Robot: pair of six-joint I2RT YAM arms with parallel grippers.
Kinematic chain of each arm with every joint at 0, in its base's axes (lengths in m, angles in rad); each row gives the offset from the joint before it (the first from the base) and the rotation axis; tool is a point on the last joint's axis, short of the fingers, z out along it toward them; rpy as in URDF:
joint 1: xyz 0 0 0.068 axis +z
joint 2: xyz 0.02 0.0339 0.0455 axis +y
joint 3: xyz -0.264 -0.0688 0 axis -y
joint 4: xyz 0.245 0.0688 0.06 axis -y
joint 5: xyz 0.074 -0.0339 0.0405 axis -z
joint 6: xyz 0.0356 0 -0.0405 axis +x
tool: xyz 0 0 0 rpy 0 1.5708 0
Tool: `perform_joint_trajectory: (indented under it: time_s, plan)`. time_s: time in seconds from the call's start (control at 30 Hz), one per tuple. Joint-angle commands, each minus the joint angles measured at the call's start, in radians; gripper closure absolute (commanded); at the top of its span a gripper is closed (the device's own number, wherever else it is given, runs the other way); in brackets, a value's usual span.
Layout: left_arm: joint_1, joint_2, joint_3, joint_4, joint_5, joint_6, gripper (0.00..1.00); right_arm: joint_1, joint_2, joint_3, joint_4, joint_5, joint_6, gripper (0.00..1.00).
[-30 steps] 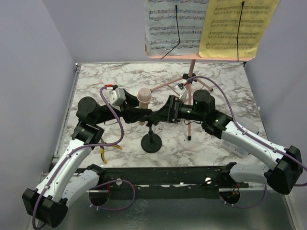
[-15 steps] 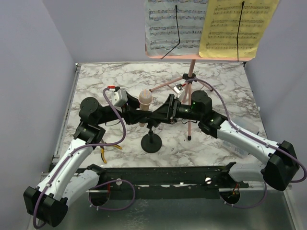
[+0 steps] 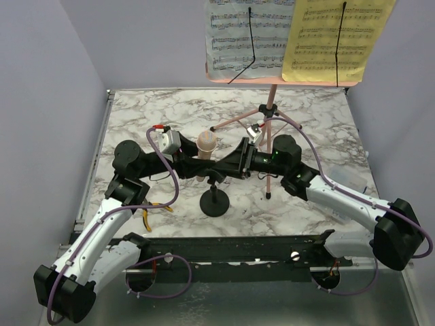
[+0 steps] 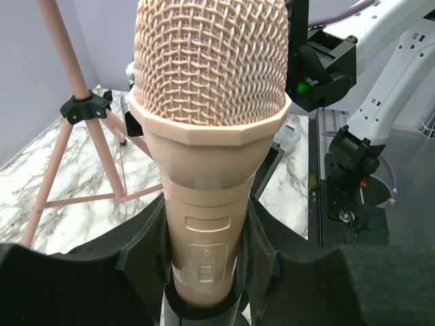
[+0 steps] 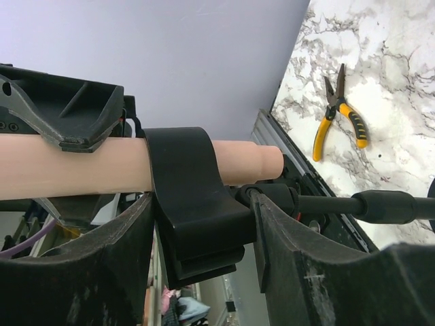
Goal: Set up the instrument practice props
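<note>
Left gripper (image 4: 204, 261) clamped tight on the beige toy microphone (image 4: 207, 122). Right gripper (image 5: 204, 238) pinches the black clip (image 5: 187, 193) wrapping its handle atop the mic stand (image 3: 215, 202). Yellow-handled pliers (image 5: 353, 122) at the stand's nine o'clock.

Pincer (image 5: 204, 261) around black clip (image 5: 187, 197) with beige microphone (image 5: 239, 163)

White marble-patterned table (image 3: 156, 112), plain lavender walls (image 3: 41, 88), even light
</note>
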Motion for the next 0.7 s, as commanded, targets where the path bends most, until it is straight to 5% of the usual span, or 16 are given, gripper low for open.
perform_joint_trajectory:
  time_s: [0.0,0.2,0.33,0.4,0.67]
  plan:
    - [-0.002,0.0,-0.026,-0.055,0.03,-0.033,0.87,0.002,0.013,-0.054,0.005,-0.022,0.0,0.75]
    - [-0.002,-0.034,-0.031,-0.061,-0.022,-0.046,0.44,0.002,-0.012,-0.088,0.035,0.027,0.03,0.87]
    - [0.003,-0.113,-0.036,-0.079,-0.11,-0.018,0.32,0.002,-0.023,-0.104,0.08,0.103,0.065,1.0]
    - [0.007,-0.168,-0.051,-0.081,-0.162,0.01,0.16,0.001,-0.02,-0.101,0.106,0.13,0.074,1.0]
    - [0.018,-0.378,-0.129,-0.08,-0.586,0.069,0.12,0.002,0.064,-0.033,0.28,0.236,0.105,1.0]
